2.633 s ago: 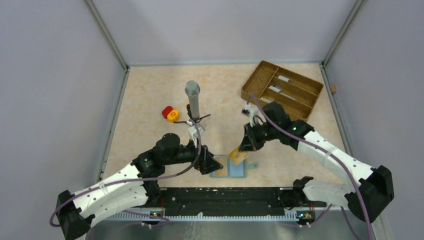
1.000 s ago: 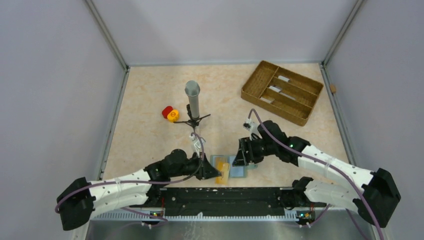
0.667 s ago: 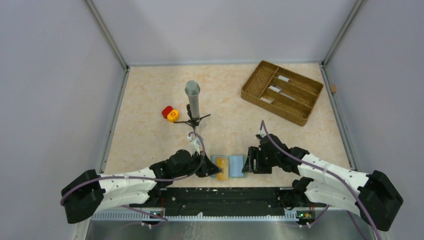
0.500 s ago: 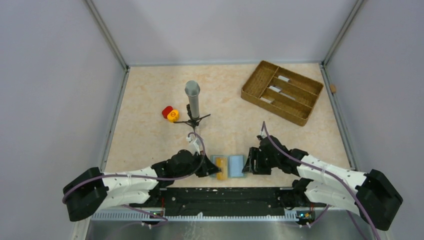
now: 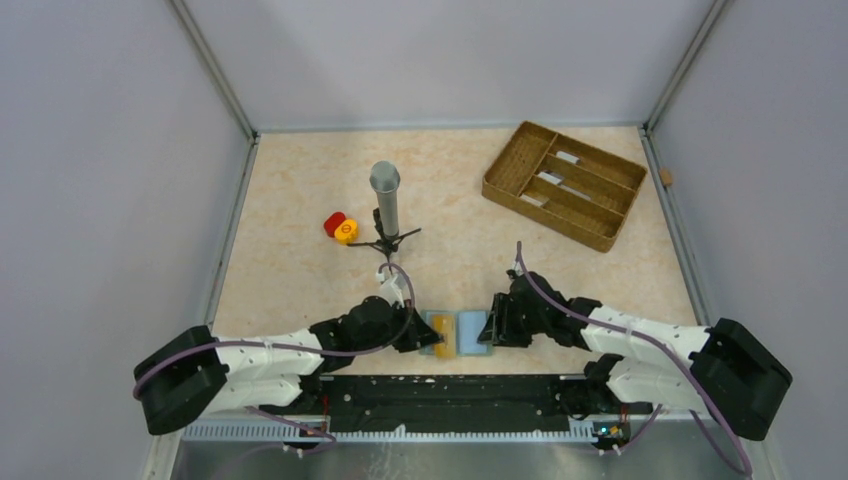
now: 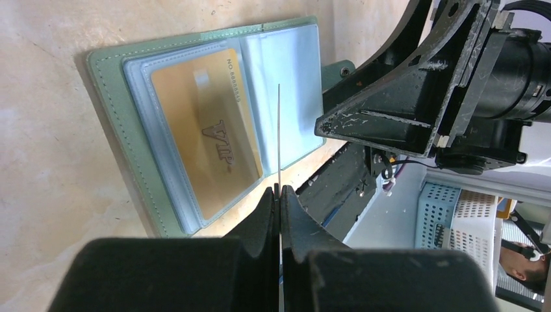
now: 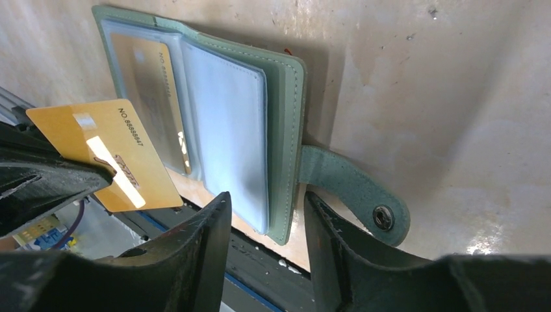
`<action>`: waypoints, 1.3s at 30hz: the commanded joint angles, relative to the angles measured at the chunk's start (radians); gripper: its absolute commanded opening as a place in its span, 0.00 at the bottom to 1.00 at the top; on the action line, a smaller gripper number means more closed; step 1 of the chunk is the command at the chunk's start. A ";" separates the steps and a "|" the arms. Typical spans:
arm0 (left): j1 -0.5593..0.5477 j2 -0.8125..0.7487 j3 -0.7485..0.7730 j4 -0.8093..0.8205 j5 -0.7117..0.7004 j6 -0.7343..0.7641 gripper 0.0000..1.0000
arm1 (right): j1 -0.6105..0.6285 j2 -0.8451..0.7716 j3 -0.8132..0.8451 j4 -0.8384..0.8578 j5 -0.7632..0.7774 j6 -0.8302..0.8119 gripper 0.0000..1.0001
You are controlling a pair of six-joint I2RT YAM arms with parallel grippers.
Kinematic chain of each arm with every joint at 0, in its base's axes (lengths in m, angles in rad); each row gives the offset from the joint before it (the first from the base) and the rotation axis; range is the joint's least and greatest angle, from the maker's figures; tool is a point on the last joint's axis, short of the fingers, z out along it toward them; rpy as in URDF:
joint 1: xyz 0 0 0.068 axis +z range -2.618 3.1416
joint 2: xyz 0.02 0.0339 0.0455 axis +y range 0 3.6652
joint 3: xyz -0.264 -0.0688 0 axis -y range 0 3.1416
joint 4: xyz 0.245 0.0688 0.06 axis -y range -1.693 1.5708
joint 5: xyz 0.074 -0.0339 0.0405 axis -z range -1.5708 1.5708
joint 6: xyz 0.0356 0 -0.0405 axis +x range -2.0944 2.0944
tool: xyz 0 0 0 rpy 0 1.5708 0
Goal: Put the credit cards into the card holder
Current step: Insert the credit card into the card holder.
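Observation:
The card holder point(image 5: 474, 333) lies open by the table's near edge, grey-green outside point(image 6: 110, 97), with a tab point(image 7: 354, 192) on its right. Its right panel is light blue; a tan-gold printed face shows under the left clear sleeve point(image 6: 201, 136). My left gripper point(image 5: 428, 340) point(image 6: 279, 190) is shut on a tan-gold credit card point(image 7: 107, 153), held on edge point(image 6: 279, 130) over the holder's middle. My right gripper point(image 5: 492, 330) point(image 7: 266, 198) stands open astride the holder's right near corner point(image 7: 286, 117), not touching it. Silvery cards point(image 5: 567, 157) lie in the brown tray.
The brown compartmented tray point(image 5: 520, 150) stands at the back right. A grey tube on a black stand point(image 5: 386, 195) and a red-and-yellow object point(image 5: 340, 227) sit left of centre. A black rail point(image 5: 450, 392) runs along the near edge, just below the holder.
The gold card went from my right gripper to my left. My right gripper came down to the holder's right edge and its jaws have widened. My left gripper has shut on the card.

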 commanded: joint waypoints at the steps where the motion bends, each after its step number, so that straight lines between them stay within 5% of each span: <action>1: 0.009 0.022 0.039 0.037 0.018 0.007 0.00 | 0.024 0.021 0.006 -0.002 0.052 0.009 0.43; 26: 0.055 0.168 0.008 0.200 0.111 -0.052 0.00 | 0.030 0.079 -0.004 -0.066 0.139 -0.008 0.11; 39: 0.096 0.237 0.008 0.224 0.148 -0.068 0.00 | 0.038 0.097 0.004 -0.073 0.152 -0.010 0.05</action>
